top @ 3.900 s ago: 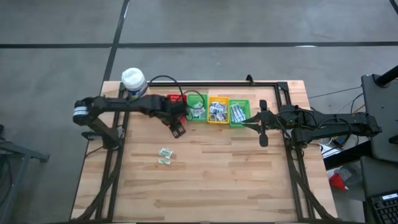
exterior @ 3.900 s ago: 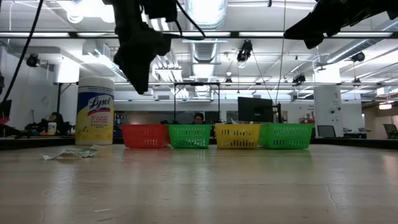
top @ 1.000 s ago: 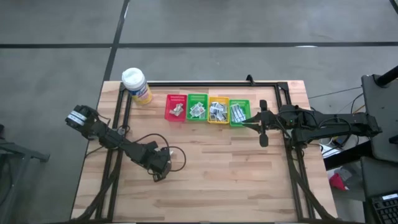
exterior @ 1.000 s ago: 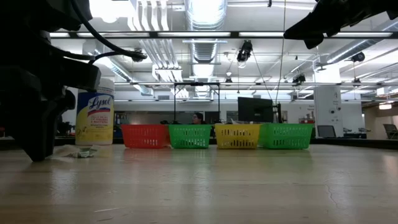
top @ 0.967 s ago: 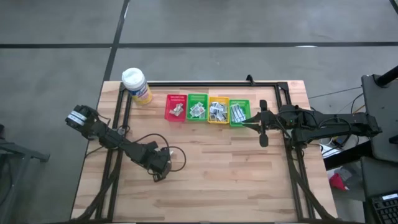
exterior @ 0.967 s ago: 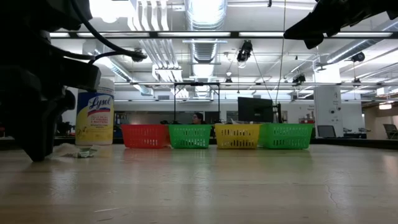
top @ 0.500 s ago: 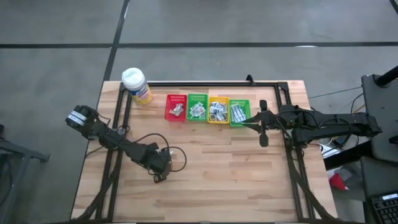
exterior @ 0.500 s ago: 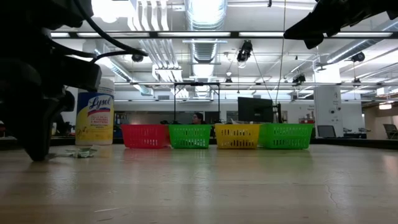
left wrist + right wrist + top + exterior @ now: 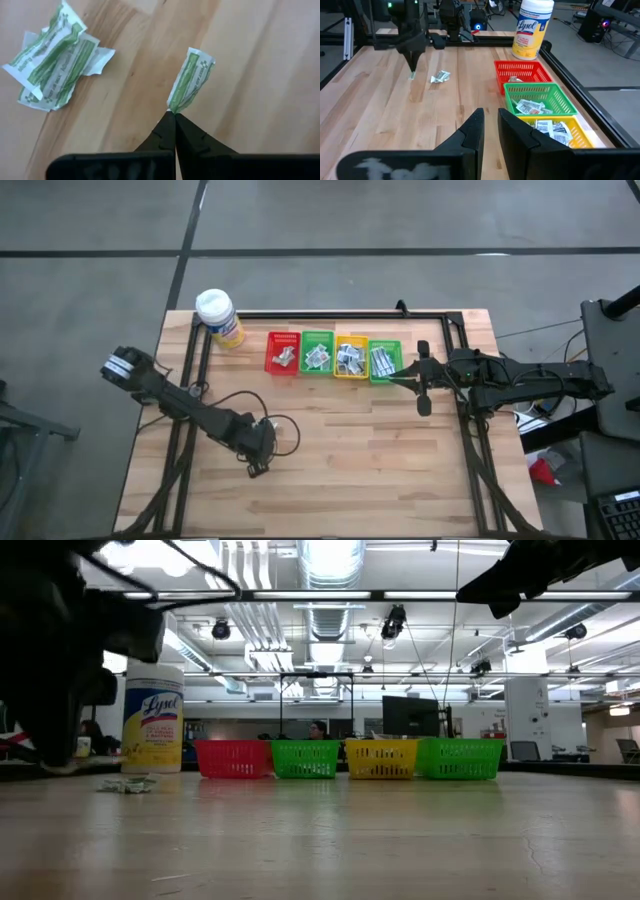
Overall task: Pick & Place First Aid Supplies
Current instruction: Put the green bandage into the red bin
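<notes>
My left gripper [image 9: 172, 114] hangs over the left middle of the table [image 9: 380, 470], pointing steeply down. It is shut on one first aid packet [image 9: 190, 80], white with green print. The same gripper [image 9: 413, 64] and its packet [image 9: 412, 76] also show in the right wrist view. A few more green-print packets [image 9: 52, 65] lie crumpled flat on the wood close by, seen in the low view as a small heap [image 9: 125, 783]. My right gripper [image 9: 489, 122] waits above the table's right side near the baskets, a narrow gap between its fingers and nothing in it. My left gripper pinches one narrow end of the packet [image 9: 173, 107] between its two fingertips. The fingers come from above, slanting down. The rest of the packet sticks out beyond the tips and hangs just clear of the wood.
Four small baskets stand in a row at the far edge: red [image 9: 282, 353], green [image 9: 318, 353], yellow [image 9: 350, 357] and green [image 9: 385, 360], each holding packets. A yellow wipes bottle [image 9: 220, 317] stands at the far left corner. A black cable [image 9: 285, 430] loops beside the left gripper.
My left gripper has risen from the table top with the one packet at its tips. That packet is now lifted clear. The other packets have stayed where they lay.
</notes>
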